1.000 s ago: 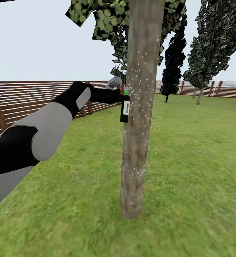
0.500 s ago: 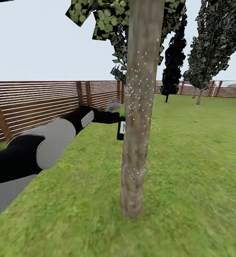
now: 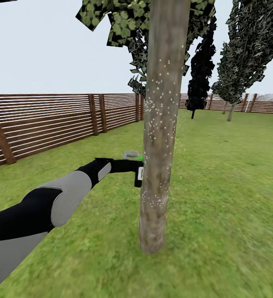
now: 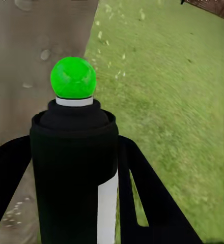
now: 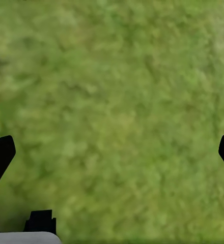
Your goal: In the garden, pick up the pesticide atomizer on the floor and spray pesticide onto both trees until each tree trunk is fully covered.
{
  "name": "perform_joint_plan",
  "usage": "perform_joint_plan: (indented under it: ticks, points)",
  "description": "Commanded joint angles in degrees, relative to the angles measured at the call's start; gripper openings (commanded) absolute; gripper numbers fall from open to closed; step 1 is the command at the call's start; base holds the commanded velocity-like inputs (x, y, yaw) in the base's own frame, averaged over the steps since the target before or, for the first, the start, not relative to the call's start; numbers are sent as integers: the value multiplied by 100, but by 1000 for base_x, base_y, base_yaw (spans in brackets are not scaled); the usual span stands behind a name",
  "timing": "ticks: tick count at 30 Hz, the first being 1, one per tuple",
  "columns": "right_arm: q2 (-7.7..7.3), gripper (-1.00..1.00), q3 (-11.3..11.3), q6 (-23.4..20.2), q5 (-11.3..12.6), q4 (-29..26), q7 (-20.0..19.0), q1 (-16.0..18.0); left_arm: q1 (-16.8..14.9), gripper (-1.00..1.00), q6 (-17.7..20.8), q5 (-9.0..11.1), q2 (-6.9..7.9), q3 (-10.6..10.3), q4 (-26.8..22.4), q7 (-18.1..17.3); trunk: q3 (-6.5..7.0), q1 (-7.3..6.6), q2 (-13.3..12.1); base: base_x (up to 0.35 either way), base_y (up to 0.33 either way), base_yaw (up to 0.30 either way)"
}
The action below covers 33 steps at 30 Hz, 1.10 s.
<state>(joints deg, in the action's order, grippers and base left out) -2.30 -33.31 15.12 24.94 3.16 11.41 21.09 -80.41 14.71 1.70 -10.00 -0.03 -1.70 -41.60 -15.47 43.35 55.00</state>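
A thick grey-brown tree trunk (image 3: 159,136) rises just ahead of me, dotted with white spray specks from high up down toward its base. My left gripper (image 3: 135,169) reaches out low beside the trunk's left side and is shut on the pesticide atomizer (image 3: 139,176), held upright. In the left wrist view the black atomizer (image 4: 71,173) with its green spot and white label sits between both black fingers (image 4: 142,183), close to the speckled trunk (image 4: 35,46). My right gripper (image 5: 112,152) hangs open over bare grass.
A brown slat fence (image 3: 49,120) runs along the left and the far side of the lawn. A dark narrow tree (image 3: 200,70) and a leafier one (image 3: 246,45) stand far back at the right. Grass lies all around the trunk.
My left arm has come down along the trunk, carrying the atomizer from about fence-top height to well below it. The view itself has not shifted.
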Motion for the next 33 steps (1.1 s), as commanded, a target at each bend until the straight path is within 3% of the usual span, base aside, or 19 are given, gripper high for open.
perform_joint_plan:
  ticks: [1, 5, 10, 13, 17, 23, 26, 27, 28, 29, 30, 33]
  points:
    - [1, 100, 0, 0, 1, 0, 1, 0, 0, -100, -2, 4, 0, 0, -3, -189, 0, 0, 0, 0, 0, 0]
    - [0, 100, 0, 0, 2, 0, 0, 0, -1, -100, -3, 6, 0, -5, -6, -841, 0, 0, 0, 0, 0, 0]
    - [-2, 100, 2, 0, 1, 4, -1, 0, -1, -100, 0, 2, 0, 1, -9, -952, 0, 0, 0, 0, 0, 0]
    - [-7, 100, 3, 0, 2, 1, 0, 0, -1, -100, 19, -2, 0, 3, -16, -41, 0, 0, 0, 0, 0, 0]
    - [-7, 100, 1, 0, 2, 0, 0, 0, -1, -100, 25, -1, 0, 11, -29, 857, 0, 0, 0, 0, 0, 0]
    - [1, 100, 0, 0, 2, 4, 0, 0, -1, -100, 23, -9, 0, 45, -17, 1135, 0, 0, 0, 0, 0, 0]
    - [1, 100, 0, 0, 2, 3, -2, 0, 1, -100, 29, -5, 0, 42, -10, 1622, 0, 0, 0, 0, 0, 0]
    - [0, 100, 0, 0, 2, 3, 0, 0, 4, -100, 31, -4, 0, 35, -8, 1536, 0, 0, 0, 0, 0, 0]
    - [1, 100, 0, 0, 2, 3, 1, 0, 6, -100, 31, -3, 0, 32, -7, 1030, 0, 0, 0, 0, 0, 0]
    - [1, 100, 0, 0, 2, 5, -2, 0, 7, -100, 32, -3, 0, 30, -4, 246, 0, 0, 0, 0, 0, 0]
    - [0, 100, 0, 0, 2, 5, -2, 0, 8, -100, 32, -3, 0, 30, -1, -312, 0, 0, 0, 0, 0, 0]
    - [0, 100, 0, 0, 2, 6, -2, 0, 195, -100, 27, -17, 0, 29, -5, -633, 0, 0, 0, 0, 0, 0]
